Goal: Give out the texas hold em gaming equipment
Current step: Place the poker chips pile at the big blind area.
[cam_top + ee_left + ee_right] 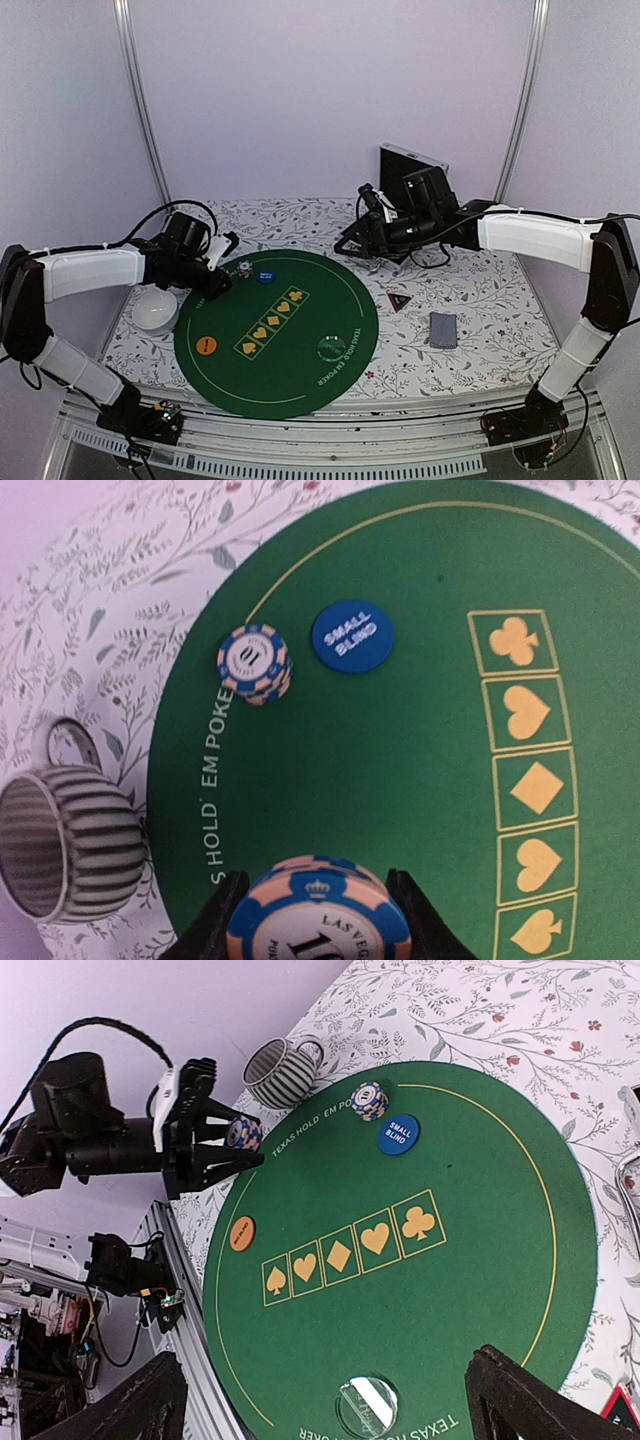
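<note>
Held chip stack [318,920] cropped at bottom, striped cup [95,850] cut at left, orange disc [206,346] lettering illegible

The left arm [95,272] stretches inward, low, its gripper [222,272] clamped on a chip stack [318,920]; the right arm [530,240] hangs raised, gripper [325,1360] spread wide, holding nothing.

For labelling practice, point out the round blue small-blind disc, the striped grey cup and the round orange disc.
Round blue small-blind disc [352,636]: left wrist view, lettered face.
Striped grey cup [100,850]: left wrist view, outer wall.
Round orange disc [242,1232]: right wrist view, top face.
</note>
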{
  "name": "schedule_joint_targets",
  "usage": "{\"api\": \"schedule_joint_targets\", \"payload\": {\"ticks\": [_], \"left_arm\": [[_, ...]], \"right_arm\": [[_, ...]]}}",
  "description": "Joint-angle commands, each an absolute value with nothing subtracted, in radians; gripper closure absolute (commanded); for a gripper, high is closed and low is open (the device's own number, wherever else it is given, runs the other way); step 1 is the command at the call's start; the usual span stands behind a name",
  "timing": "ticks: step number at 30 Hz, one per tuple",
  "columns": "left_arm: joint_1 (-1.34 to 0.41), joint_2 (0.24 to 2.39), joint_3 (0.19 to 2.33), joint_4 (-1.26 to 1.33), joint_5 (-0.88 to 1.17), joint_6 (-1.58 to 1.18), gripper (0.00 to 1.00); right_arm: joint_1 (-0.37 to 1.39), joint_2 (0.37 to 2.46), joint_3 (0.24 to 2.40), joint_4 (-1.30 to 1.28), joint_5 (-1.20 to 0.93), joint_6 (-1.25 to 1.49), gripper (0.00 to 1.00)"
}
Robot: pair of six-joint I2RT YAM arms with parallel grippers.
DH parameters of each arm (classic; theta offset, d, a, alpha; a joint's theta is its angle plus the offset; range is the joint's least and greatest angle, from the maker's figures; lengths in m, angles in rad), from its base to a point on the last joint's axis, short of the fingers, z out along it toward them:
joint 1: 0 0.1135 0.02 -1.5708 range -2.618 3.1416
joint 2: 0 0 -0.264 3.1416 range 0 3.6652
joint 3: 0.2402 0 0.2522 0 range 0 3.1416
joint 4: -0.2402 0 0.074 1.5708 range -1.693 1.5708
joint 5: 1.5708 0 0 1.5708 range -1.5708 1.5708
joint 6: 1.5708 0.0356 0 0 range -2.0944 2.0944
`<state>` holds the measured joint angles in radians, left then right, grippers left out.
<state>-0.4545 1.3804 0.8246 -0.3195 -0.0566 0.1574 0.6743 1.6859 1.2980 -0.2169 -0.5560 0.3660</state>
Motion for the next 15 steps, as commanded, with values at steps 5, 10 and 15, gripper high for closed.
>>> {"api": "schedule_joint_targets", "payload": {"ticks": [5,10,15], "left_arm": [[-0.368,1.472,0.798,-0.332,-0.066,0.099,1.0],[-0.315,1.473,0.766,-0.304,-0.04,0.123,1.0],[-0.319,1.461,0.748,-0.301,-0.011,0.117,1.0]], "right_arm": [[0.676,1.559,1.217,-0.213,-0.539,0.304,0.01],[0.676,1.513,1.164,-0.246,-0.557,0.264,0.01],[0.676,1.455,1.111,-0.265,-0.561,0.227,0.01]]}}
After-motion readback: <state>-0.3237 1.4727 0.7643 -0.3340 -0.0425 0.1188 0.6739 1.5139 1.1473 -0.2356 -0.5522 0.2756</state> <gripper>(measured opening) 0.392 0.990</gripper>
